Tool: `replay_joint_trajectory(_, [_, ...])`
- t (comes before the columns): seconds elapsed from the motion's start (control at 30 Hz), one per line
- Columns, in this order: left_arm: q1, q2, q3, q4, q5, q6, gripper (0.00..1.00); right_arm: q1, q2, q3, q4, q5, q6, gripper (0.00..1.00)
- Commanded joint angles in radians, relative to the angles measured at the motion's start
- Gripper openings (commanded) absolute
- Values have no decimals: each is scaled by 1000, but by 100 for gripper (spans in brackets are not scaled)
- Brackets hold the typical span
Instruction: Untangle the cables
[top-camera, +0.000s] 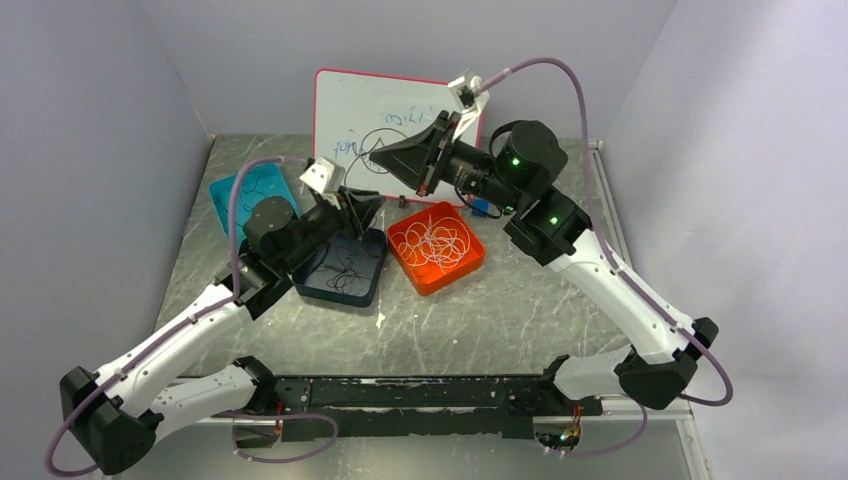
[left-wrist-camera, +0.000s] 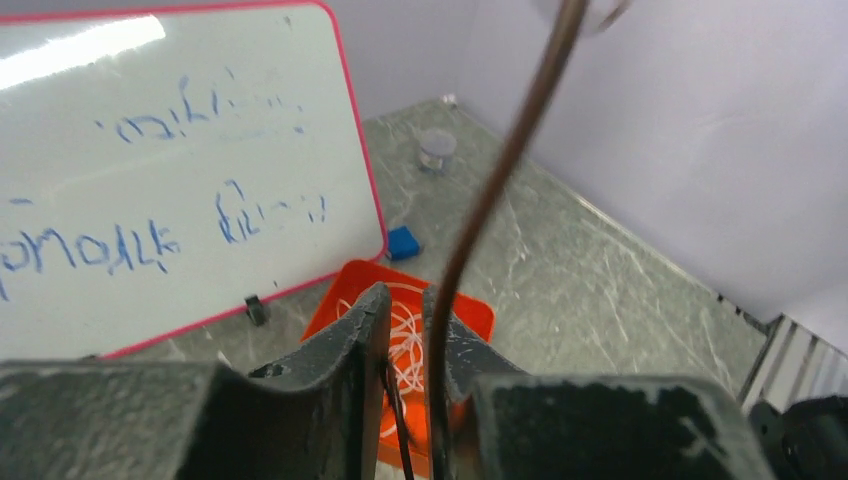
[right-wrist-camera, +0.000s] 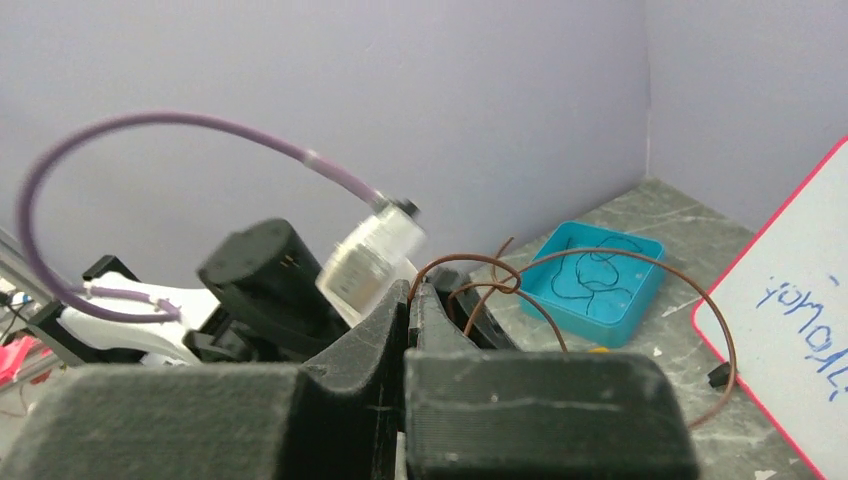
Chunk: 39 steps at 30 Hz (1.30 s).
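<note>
Desk (top-camera: 520, 320): grey, marbled.
Whiteboard (top-camera: 360, 110): pink-edged, blue writing, propped at the far side.
Dark blue tray (top-camera: 330, 295): centre-left, below the left gripper; black cables (top-camera: 345, 272) inside.
Orange tray (top-camera: 425, 285): just right of it; white cables (top-camera: 440, 240) coiled inside.
Teal tray (top-camera: 225, 205): far left; lone black cable (top-camera: 262, 190) inside.
Right gripper (right-wrist-camera: 412, 290): raised before the whiteboard, fingers pressed together, pinching brown cable (left-wrist-camera: 510, 150) at the tip.
Left gripper (left-wrist-camera: 405, 295): fingers narrowly parted, brown cable running up through the gap; clamped or loose, cannot tell.
Blue block (left-wrist-camera: 403, 243): small, near the whiteboard's corner.
</note>
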Motion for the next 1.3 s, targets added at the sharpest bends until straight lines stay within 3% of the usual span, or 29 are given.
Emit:
replay_joint_trajectory(0.0, [5, 11, -66, 58, 101, -43, 21, 1, -79, -3, 26, 66, -16, 0])
replay_joint_trajectory(0.2, [5, -5, -200, 90, 145, -114, 8, 2, -144, -15, 35, 160, -57, 0])
replay_joint_trajectory(0.47, [6, -36, -297, 74, 157, -165, 7, 2, -207, -25, 17, 274, -123, 0])
replay_joint_trajectory(0.67, [6, -81, -292, 5, 111, -154, 7, 2, -240, -47, -2, 346, -154, 0])
replay_joint_trajectory(1.03, [11, -86, -237, -252, -139, -248, 7, 1, -386, -156, 35, 636, -236, 0])
replay_joint_trajectory(1.27, [85, -57, -190, -315, -128, -260, 7, 2, -419, -172, 8, 697, -255, 0])
